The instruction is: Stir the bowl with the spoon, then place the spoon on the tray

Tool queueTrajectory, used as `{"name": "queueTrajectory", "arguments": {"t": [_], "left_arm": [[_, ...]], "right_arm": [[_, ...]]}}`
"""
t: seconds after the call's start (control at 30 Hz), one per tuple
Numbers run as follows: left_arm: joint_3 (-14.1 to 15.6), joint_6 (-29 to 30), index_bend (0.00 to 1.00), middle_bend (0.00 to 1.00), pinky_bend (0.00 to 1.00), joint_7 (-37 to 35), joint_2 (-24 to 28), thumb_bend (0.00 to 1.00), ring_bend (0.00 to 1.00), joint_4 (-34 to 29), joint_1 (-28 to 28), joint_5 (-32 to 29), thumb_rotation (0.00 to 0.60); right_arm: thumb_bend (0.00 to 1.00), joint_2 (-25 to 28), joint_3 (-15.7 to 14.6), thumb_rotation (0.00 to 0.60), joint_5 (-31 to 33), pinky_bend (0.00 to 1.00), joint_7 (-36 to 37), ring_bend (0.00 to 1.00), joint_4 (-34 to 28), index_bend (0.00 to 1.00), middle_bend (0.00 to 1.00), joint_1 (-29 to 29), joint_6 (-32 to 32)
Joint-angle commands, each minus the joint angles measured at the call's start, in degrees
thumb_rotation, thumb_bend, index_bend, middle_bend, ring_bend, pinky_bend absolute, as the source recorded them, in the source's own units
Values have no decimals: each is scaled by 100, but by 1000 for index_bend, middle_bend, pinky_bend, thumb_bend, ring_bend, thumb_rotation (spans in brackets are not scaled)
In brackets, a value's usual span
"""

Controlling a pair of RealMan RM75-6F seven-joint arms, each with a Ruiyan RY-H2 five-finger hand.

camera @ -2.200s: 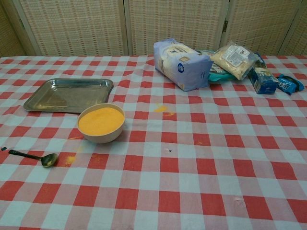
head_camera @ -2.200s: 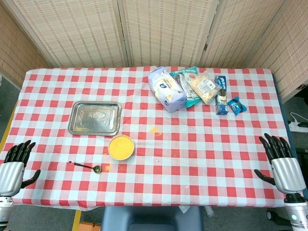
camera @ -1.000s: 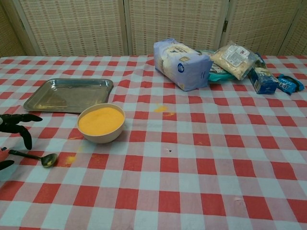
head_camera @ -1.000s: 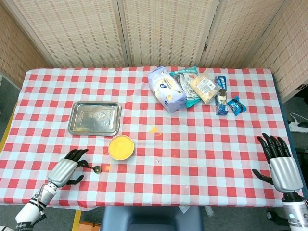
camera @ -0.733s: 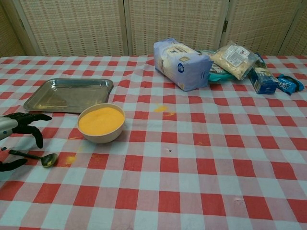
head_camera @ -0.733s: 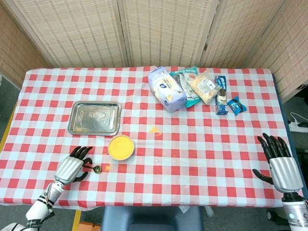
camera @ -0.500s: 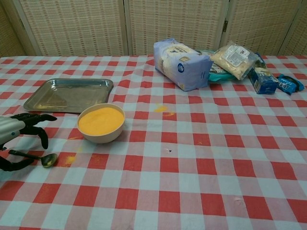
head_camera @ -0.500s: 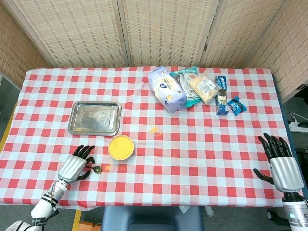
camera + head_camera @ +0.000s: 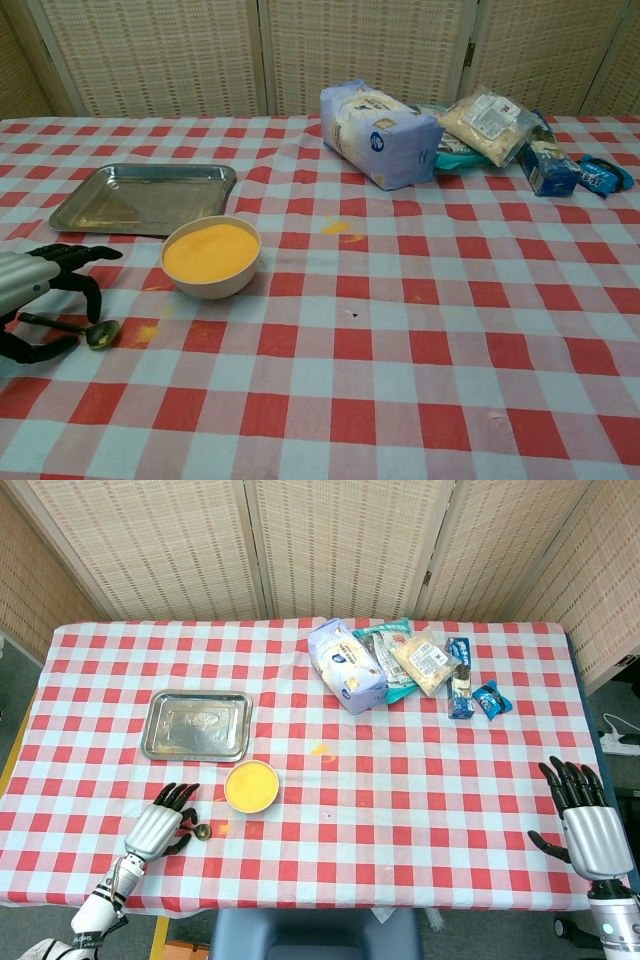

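Spoon (image 9: pixel 78 329) lies on the cloth just left of the bowl (image 9: pixel 211 257), where it lay earlier. Left hand (image 9: pixel 40 284) has advanced from the table edge and now arches over the handle, fingers (image 9: pixel 183 796) spread and curved, thumb below; contact cannot be confirmed. Right hand (image 9: pixel 587 823) hovers at the near right edge, fingers apart, empty. Tray (image 9: pixel 95 212) lies beyond the bowl.

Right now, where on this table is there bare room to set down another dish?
The wide stretch of cloth between the bowl and the right hand is free. The tray is bare inside. Packets crowd the far edge.
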Motion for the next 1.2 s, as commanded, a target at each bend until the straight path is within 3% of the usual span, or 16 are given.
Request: {"name": "queueTrajectory", "arguments": {"t": [0.03,0.53,1.2], "left_arm": [[6,-17,469,0,30,-26,-36,399,0,61,-7,-28,600],[27,125,573,0,31,-245,-186,406,0,303,31,-52,600],[-23,362,599,0,31,-339,-106,406,0,260,103,-98,600]], "right_arm": [[60,0,1,600,-2,0,-2,0,-7,0,0,-4,9],[59,-11,-11,600,4,0,-26,0,1,0,0,8,-37],[59,-9,-18,600,15,0,-47,0,-4,0,0,12,-61]]}}
